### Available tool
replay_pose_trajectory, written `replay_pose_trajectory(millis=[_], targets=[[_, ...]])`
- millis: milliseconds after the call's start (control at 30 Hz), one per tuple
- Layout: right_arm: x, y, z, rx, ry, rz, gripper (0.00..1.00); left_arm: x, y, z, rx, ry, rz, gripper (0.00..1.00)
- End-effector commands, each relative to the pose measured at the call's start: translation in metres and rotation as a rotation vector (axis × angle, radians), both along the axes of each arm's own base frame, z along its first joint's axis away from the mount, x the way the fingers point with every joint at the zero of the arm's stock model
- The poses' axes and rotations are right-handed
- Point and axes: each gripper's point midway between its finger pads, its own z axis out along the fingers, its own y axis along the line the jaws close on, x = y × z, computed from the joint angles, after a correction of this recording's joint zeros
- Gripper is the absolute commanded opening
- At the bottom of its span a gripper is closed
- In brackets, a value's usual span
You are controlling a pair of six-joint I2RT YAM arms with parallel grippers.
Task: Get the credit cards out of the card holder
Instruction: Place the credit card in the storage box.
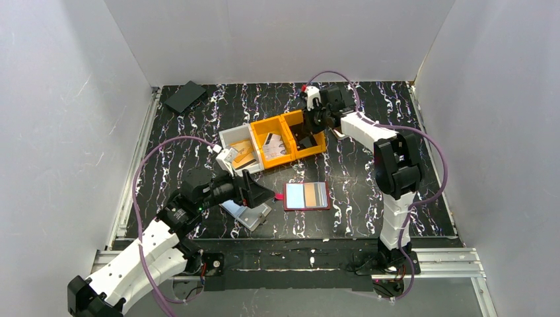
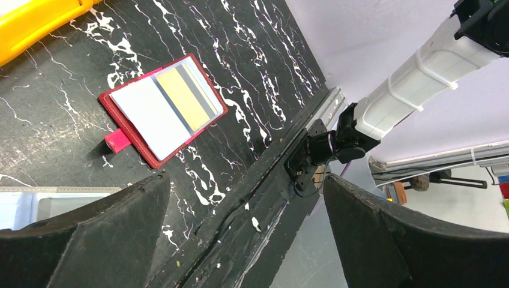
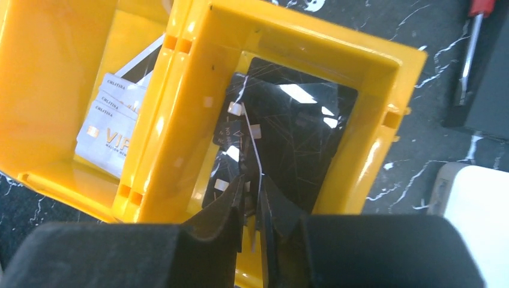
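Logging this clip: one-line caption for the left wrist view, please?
Open left gripper hovers near the opened red card holder, credit cards visible inside, on the black marbled table.

Bright, even light, soft shadows; sheen on the yellow bin (image 3: pixel 372 156) (near foreground in wrist views blurs).

You have plain white panel walls (image 1: pixel 277 39) closing in the far, left and right sides of a black worktop (image 1: pixel 350 221) veined with white marbling. A silvery metal rail (image 1: pixel 449 256) runs along its near edge. Light falls evenly.
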Motion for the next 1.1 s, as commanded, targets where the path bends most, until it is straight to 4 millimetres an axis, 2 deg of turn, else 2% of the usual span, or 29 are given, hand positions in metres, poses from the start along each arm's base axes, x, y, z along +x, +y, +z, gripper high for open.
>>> replay_pose_trajectory(millis=[0,167,333,467,567,767,833,933,1067], targets=[[0.018,-0.006,0.023,-0.039,-0.055,-0.042,0.26,-0.002,-0.004,0.007,-0.021,-0.009,-0.027,0.98],[0.027,-0.014,0.053,-0.073,-0.137,-0.049,0.39,-0.004,-0.005,0.013,-0.023,-0.01,-0.044,0.98],[0.029,-0.02,0.079,-0.092,-0.197,-0.054,0.4,-0.005,-0.004,0.021,-0.041,-0.021,-0.037,0.98],[0.019,-0.023,0.098,-0.092,-0.232,-0.03,0.42,-0.006,-0.005,0.021,-0.076,0.007,-0.028,0.98],[-0.007,-0.023,0.111,-0.072,-0.25,0.061,0.44,-0.007,-0.007,0.02,-0.09,0.045,-0.031,0.98],[-0.091,-0.035,0.14,0.058,-0.324,0.297,0.51,-0.013,-0.016,0.014,-0.083,0.149,-0.059,0.96],[-0.118,-0.043,0.144,0.097,-0.326,0.346,0.51,-0.016,-0.024,0.007,-0.053,0.164,-0.07,0.95],[-0.151,-0.056,0.137,0.114,-0.293,0.381,0.51,-0.023,-0.039,-0.008,0.057,0.153,-0.07,0.95],[-0.179,-0.083,0.113,0.127,-0.227,0.34,0.51,-0.018,-0.042,-0.031,0.239,0.137,0.001,0.95]])
